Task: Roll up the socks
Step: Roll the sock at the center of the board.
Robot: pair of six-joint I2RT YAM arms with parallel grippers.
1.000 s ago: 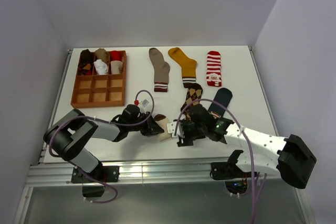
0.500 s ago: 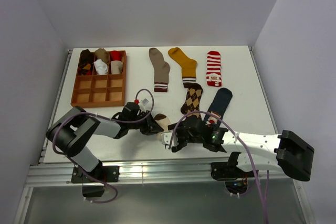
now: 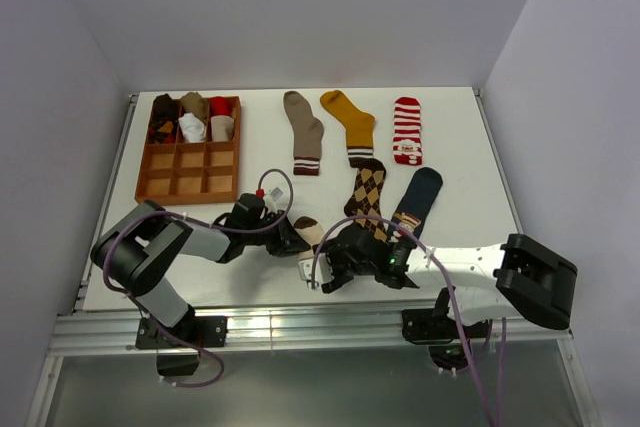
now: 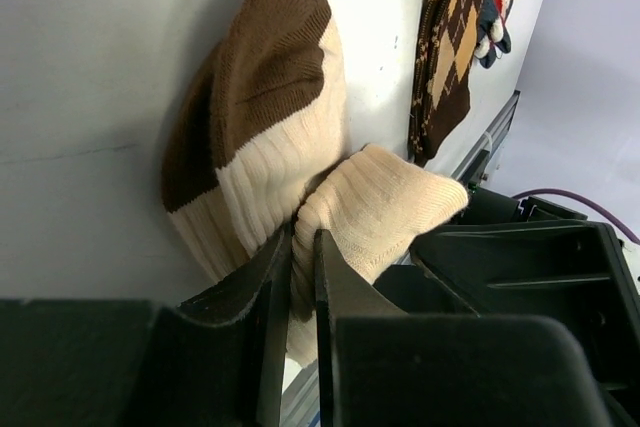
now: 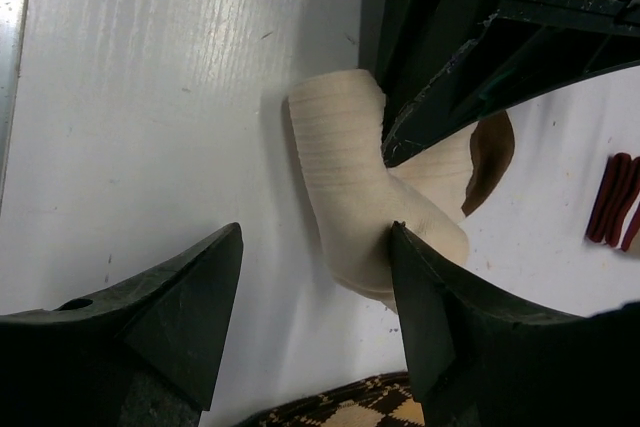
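Note:
The cream-and-brown sock [image 3: 308, 229] lies bunched at the table's near middle. My left gripper [image 3: 292, 239] is shut on its cream ribbed part [image 4: 380, 207]; the brown toe [image 4: 270, 67] lies flat beyond. My right gripper [image 3: 322, 269] is open just to the sock's near right. In the right wrist view its jaws [image 5: 316, 232] straddle the cream tube [image 5: 345, 167], with the right finger [image 5: 450, 327] touching the fabric. The argyle sock [image 3: 366, 187] and navy sock [image 3: 420, 192] lie behind my right arm. The taupe [image 3: 303, 132], mustard [image 3: 350, 125] and red-white striped [image 3: 406, 130] socks lie flat farther back.
A wooden grid tray [image 3: 188, 199] stands at the back left, its far row holding rolled socks. The argyle sock's edge [image 5: 350, 412] lies close under my right gripper. The table's near edge and metal rail run just below both grippers.
My right gripper has moved slightly left and down, now straddling the cream end of the sock. My left gripper has kept its grip and barely moved.

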